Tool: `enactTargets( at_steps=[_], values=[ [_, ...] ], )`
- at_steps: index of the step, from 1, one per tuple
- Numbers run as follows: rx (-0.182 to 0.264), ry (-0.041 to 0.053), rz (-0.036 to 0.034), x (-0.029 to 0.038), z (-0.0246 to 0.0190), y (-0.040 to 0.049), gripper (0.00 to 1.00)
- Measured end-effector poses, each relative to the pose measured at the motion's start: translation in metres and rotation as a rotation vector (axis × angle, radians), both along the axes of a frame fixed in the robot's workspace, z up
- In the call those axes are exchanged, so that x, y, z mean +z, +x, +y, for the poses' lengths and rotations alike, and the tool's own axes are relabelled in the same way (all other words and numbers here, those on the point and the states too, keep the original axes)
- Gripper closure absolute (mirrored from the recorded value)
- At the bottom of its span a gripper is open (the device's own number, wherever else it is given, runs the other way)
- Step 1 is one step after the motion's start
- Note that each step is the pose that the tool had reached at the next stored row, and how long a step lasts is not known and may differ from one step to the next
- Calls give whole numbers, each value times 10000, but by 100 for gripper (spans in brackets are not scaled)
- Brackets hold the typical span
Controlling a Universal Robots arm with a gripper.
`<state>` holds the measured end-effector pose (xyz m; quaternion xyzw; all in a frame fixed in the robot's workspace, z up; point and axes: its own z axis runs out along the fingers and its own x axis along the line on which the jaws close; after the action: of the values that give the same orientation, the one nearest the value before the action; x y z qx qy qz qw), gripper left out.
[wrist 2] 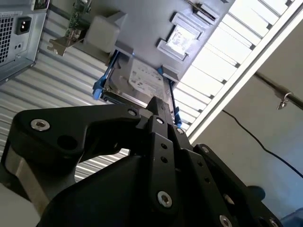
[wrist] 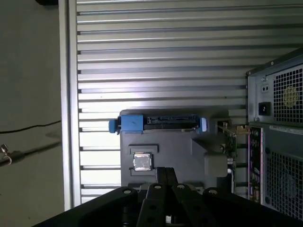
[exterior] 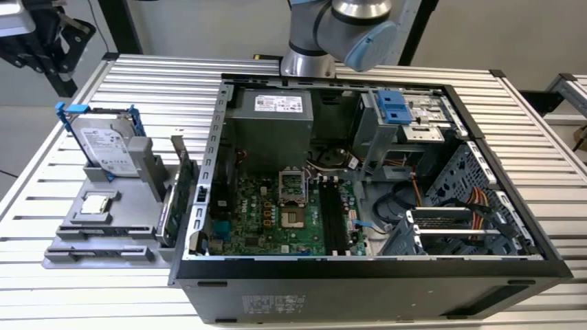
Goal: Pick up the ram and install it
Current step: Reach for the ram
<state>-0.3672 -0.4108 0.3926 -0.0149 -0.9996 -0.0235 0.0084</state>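
The ram [exterior: 165, 214] appears as a thin stick standing on edge in the front of the grey holder [exterior: 96, 237], in the exterior view's left, beside the open computer case [exterior: 367, 271]. Its colour and chips are too small to make out. My gripper [wrist: 166, 176] hovers high above the holder with its fingers together and nothing between them. In the second wrist view the gripper [wrist 2: 158, 105] points toward the hard drive [wrist 2: 139, 85]. The motherboard [exterior: 275, 220] lies inside the case with its long slots [exterior: 332, 216] to the right of the processor socket.
The holder also carries a silver hard drive in a blue frame [exterior: 101, 148], a square processor chip [exterior: 95, 204] and an upright green expansion card [exterior: 186, 175]. The arm's base [exterior: 312, 41] stands behind the case. The slatted table [exterior: 165, 89] reaches to its edge rail [wrist: 71, 94].
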Motion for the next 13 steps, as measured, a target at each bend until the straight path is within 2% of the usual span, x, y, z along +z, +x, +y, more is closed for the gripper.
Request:
enactTargets(
  at_steps=[8,13],
  values=[
    [518,0,-2,0,-31,22,100],
    [647,0,-3,0,-75,37,100]
  ],
)
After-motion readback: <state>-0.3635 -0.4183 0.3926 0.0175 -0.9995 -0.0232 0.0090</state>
